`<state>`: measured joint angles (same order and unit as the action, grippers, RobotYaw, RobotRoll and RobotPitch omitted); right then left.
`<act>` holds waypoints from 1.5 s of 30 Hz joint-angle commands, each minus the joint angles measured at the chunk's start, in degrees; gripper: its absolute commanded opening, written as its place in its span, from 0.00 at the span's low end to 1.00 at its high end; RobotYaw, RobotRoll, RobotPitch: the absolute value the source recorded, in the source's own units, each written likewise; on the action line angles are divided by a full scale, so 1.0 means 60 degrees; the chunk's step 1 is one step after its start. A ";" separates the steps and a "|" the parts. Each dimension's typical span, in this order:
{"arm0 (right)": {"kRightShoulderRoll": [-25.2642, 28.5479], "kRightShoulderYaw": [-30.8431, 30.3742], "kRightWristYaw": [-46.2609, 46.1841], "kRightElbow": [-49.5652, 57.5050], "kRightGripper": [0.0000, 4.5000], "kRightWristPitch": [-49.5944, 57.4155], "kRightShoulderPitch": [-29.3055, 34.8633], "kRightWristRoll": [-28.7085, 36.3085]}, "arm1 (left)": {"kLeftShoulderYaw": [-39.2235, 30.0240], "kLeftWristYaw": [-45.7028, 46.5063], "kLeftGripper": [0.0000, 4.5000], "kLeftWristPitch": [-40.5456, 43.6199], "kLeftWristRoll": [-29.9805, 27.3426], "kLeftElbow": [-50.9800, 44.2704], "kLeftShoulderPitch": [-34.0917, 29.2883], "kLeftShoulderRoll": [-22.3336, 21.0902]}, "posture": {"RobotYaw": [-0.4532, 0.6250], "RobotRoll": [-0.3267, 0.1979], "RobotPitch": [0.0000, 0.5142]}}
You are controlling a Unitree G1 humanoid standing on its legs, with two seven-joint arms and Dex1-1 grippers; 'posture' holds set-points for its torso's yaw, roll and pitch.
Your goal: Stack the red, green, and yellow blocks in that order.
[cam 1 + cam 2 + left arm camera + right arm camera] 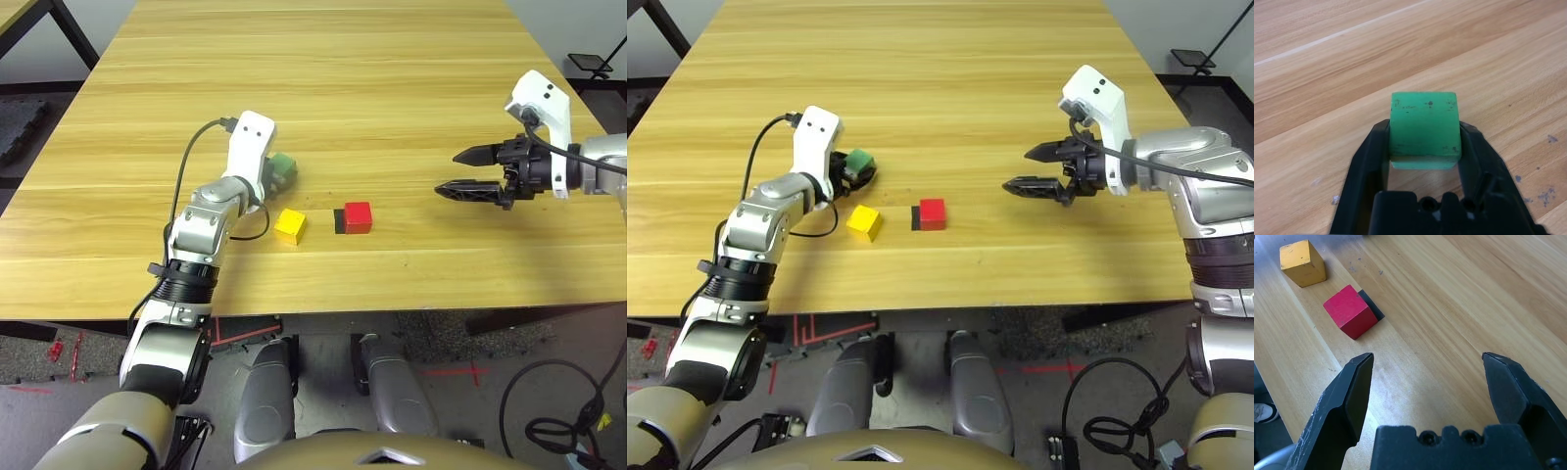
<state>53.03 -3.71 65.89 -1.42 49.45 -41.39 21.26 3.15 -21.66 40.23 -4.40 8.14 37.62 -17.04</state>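
The green block [1424,129] sits between the two black fingers of my left gripper [282,174], which is shut on it, left of the table's middle; whether it is off the wood I cannot tell. The yellow block [290,226] lies on the table just in front of that gripper. Right of the yellow one rests the red block [358,217], against a flat black square patch [340,221]. Further right my right gripper [458,172] hovers open over bare wood, pointing toward the red block [1350,312] and yellow block [1302,262], nothing between its fingers.
The wooden table [323,78] stretches far back behind the blocks. Its front edge [294,311] runs close below them. A black cable [191,157] loops off my left wrist. Beyond the table's right side a black stand [591,65] sits on the floor.
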 commanded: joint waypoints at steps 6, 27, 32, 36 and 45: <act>-0.0028 -0.0142 0.0008 -0.0176 1.00 -0.0125 -0.0166 -0.0103 | 0.0153 -0.0319 0.45 -0.0274 0.0076 0.0317 -0.0147 -0.0260 | 0.65 0.62 0.32; 0.0041 -0.0136 0.0466 0.0121 1.00 0.0184 0.0318 0.0350 | 0.0645 -0.4489 0.45 0.0628 -0.3198 -0.4603 0.0608 -0.1881 | 0.68 0.68 0.34; 0.0383 -0.0197 0.0717 0.0803 1.00 0.0330 0.0796 0.0565 | 0.1006 -0.4547 0.45 0.0219 -0.2912 -0.4199 0.0590 -0.2011 | 0.67 0.69 0.35; 0.0546 -0.0267 0.0864 0.1385 1.00 0.0428 0.1051 0.0710 | 0.1349 -0.4620 0.45 -0.0216 -0.2702 -0.3747 0.0672 -0.1896 | 0.66 0.68 0.35; 0.0758 -0.0503 0.0981 0.1443 1.00 0.0269 0.1007 0.0567 | 0.2120 -0.5276 0.45 -0.1300 -0.2380 -0.3094 0.0494 -0.1499 | 0.66 0.66 0.36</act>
<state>57.07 -5.81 71.40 6.77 51.41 -35.42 24.83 14.33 -52.09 34.54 -19.84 -11.22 41.17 -26.15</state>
